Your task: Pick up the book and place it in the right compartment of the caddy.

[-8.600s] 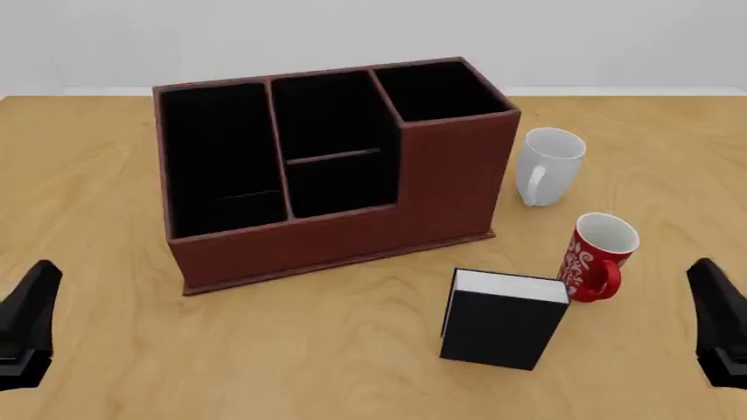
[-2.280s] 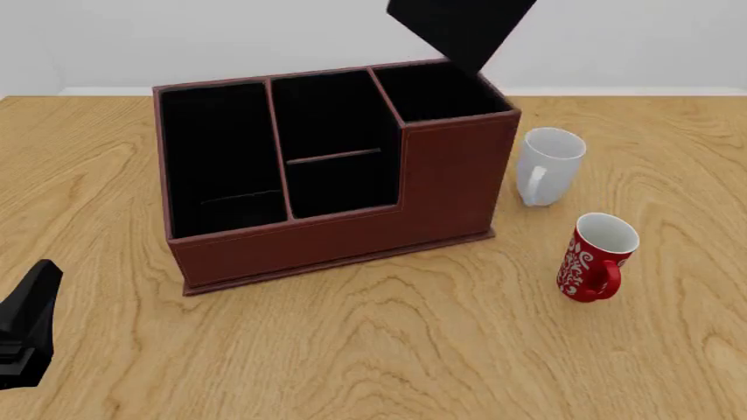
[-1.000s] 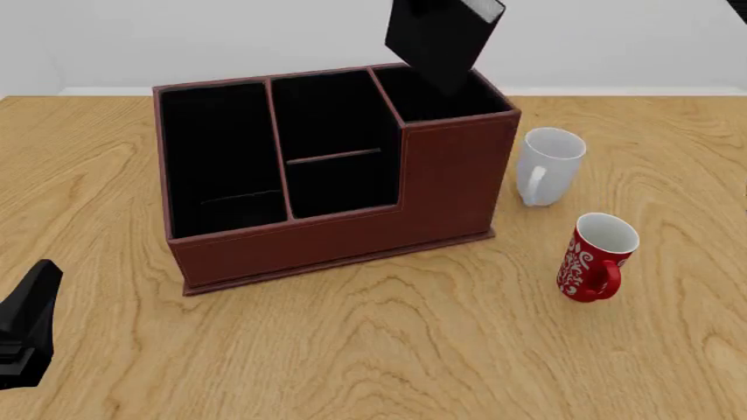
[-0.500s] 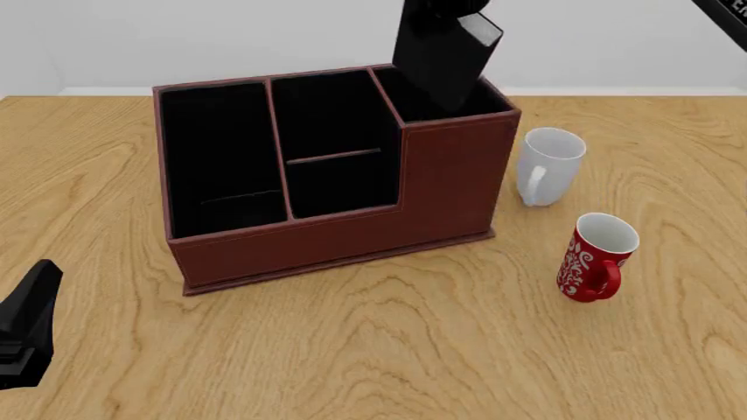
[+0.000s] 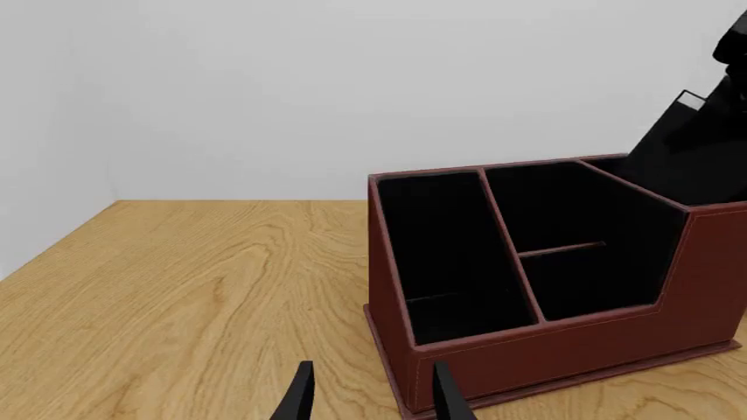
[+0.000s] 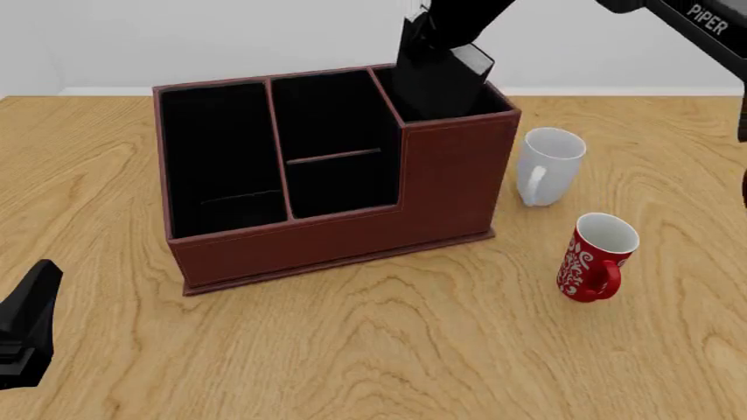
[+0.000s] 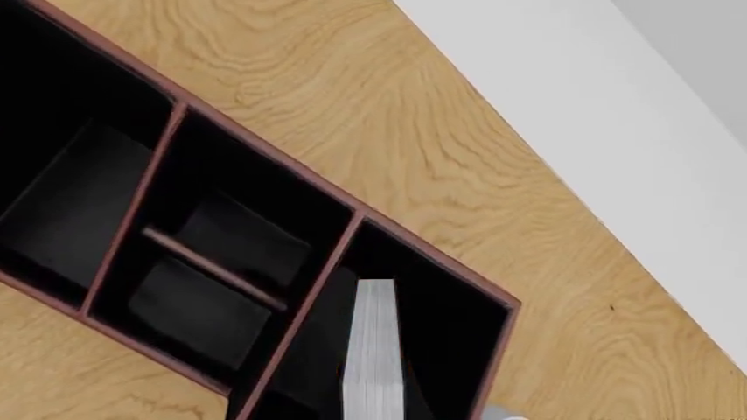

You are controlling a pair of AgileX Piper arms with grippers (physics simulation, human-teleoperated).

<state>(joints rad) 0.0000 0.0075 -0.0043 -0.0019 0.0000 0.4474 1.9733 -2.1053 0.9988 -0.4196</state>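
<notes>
Black book [image 6: 435, 80], gripped by the right end effector [image 6: 450, 42], sits partly inside the right compartment [image 6: 450, 96], upper centre; left end effector [image 5: 367, 398] narrowly parted.

The black book [image 6: 435, 83], white page edges [image 7: 373, 354] showing, is tilted and partly down inside the right compartment [image 6: 450, 101], the tall narrow slot of the red-brown caddy [image 6: 338, 236], which sits upper-middle of the front view.
</notes>
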